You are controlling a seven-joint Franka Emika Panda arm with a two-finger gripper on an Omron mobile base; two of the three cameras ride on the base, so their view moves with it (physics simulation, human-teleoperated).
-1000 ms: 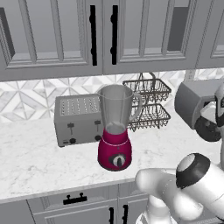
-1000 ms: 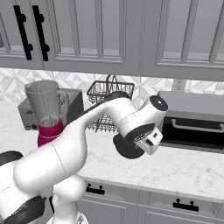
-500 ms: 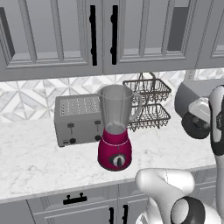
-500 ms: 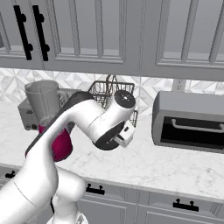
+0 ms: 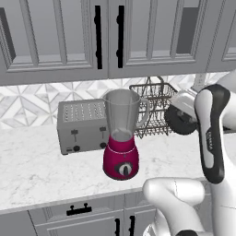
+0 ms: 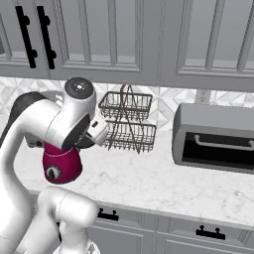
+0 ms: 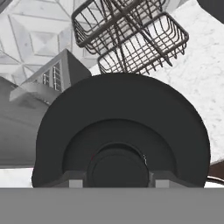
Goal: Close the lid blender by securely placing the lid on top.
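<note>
We list first the tall blender (image 5: 121, 143), a rounded magenta base with a black dial under a clear grey tapered jar with a side handle, standing upright on the white marble counter (image 5: 37, 170); its jar mouth is uncovered. At its 10 o'clock in the left base view, just beside it, stands a boxy silver toaster (image 5: 83, 126); at its 2 o'clock, a two-tier dark wire basket (image 5: 154, 108) sits against the patterned backsplash. The round black disc-shaped lid (image 7: 121, 135) is held off the counter in the gripper (image 7: 118, 179), at the blender's 3 o'clock in the left base view (image 5: 180, 120), level with the jar. We see the two fingertips (image 7: 77, 179) pinching the lid's raised centre knob. A grey microwave (image 6: 214, 136) stands at the far right of the counter.
</note>
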